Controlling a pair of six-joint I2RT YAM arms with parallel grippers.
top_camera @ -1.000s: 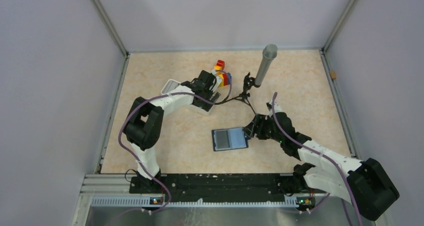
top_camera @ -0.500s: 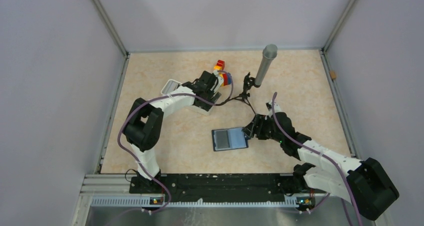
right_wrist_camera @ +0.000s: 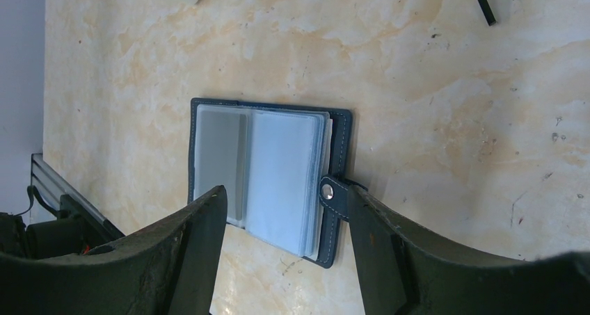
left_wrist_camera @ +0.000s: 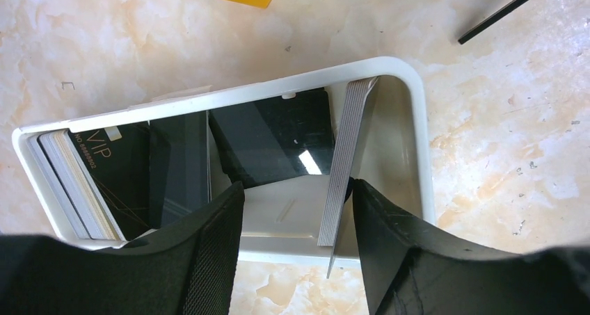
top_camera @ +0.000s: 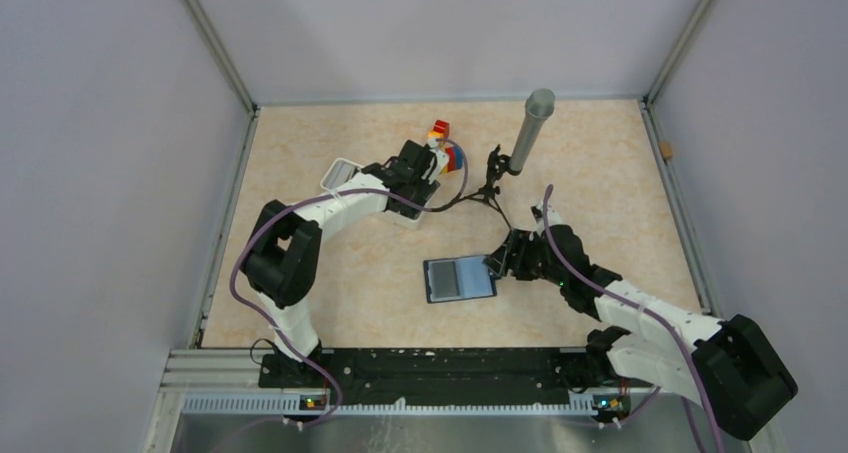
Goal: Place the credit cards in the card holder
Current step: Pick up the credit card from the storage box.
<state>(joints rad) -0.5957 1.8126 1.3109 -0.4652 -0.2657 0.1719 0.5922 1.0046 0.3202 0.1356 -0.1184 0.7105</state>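
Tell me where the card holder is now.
In the top view, the card holder lies open on the table near its middle, just left of the right gripper.

- Glossy black credit cards (left_wrist_camera: pixel 271 138) sit in a white tray (left_wrist_camera: pixel 417 155). One lies flat mid-tray, and a thin stack stands on edge near the right end. Another stack leans at the left end, its front card marked "VIP".
- The navy card holder (right_wrist_camera: pixel 278 176) lies open and flat on the table (right_wrist_camera: pixel 452 120), grey sleeves facing up and its snap strap at one edge.

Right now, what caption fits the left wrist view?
Left gripper straddles a stack of cards standing on edge in the white tray.
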